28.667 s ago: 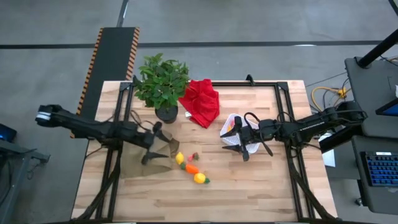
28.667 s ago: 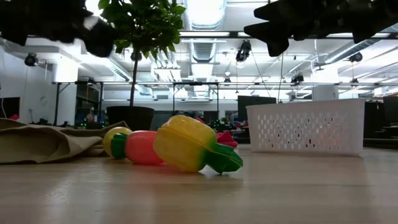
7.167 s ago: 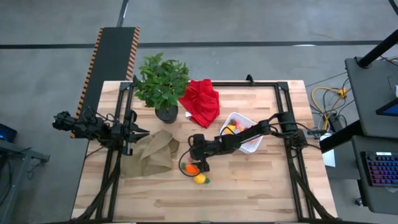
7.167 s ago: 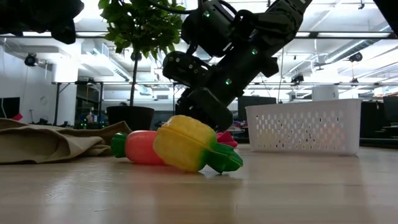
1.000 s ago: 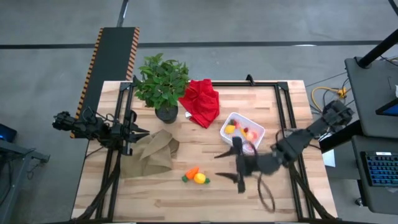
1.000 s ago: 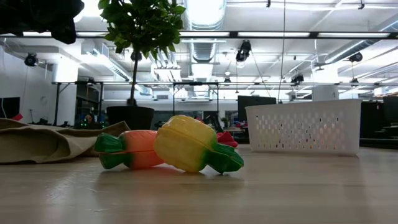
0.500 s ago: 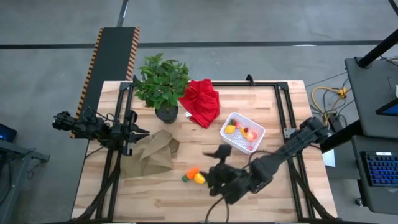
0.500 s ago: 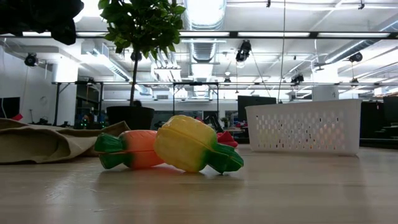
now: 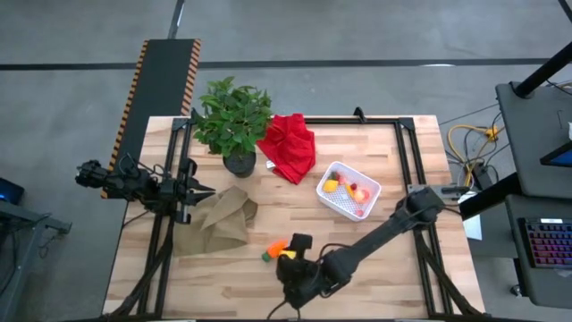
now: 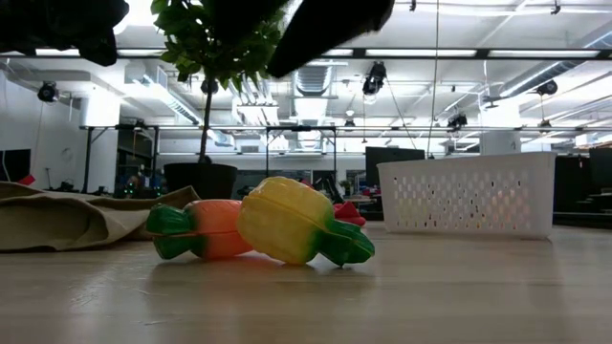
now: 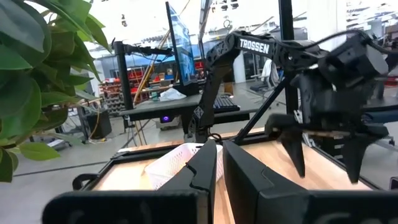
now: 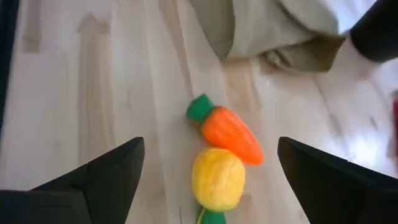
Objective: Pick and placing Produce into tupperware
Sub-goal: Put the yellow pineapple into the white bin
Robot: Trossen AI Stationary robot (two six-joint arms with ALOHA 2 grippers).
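Observation:
An orange carrot with a green tip (image 12: 227, 134) and a yellow fruit with a green tip (image 12: 217, 177) lie side by side on the wooden table; they also show in the low view, the carrot (image 10: 206, 229) and the yellow fruit (image 10: 292, 222). The white tupperware (image 9: 349, 190) stands to their far right with yellow and red pieces inside. My right gripper (image 12: 210, 144) hangs open above the two pieces, one finger on either side, touching nothing; in the high view (image 9: 290, 261) it partly hides the yellow fruit. My left gripper (image 11: 219, 168) waits shut at the table's left edge.
A tan cloth (image 9: 219, 222) lies just left of the two pieces. A potted plant (image 9: 232, 121) and a red cloth (image 9: 289, 145) are at the far side. Black frame rails (image 9: 165, 241) run along the table's left and right sides.
My right gripper has swung from beside the tupperware toward the table's near left, ending over the carrot and the yellow fruit. The yellow fruit has stayed where it was, but the carrot has shifted and turned a little.

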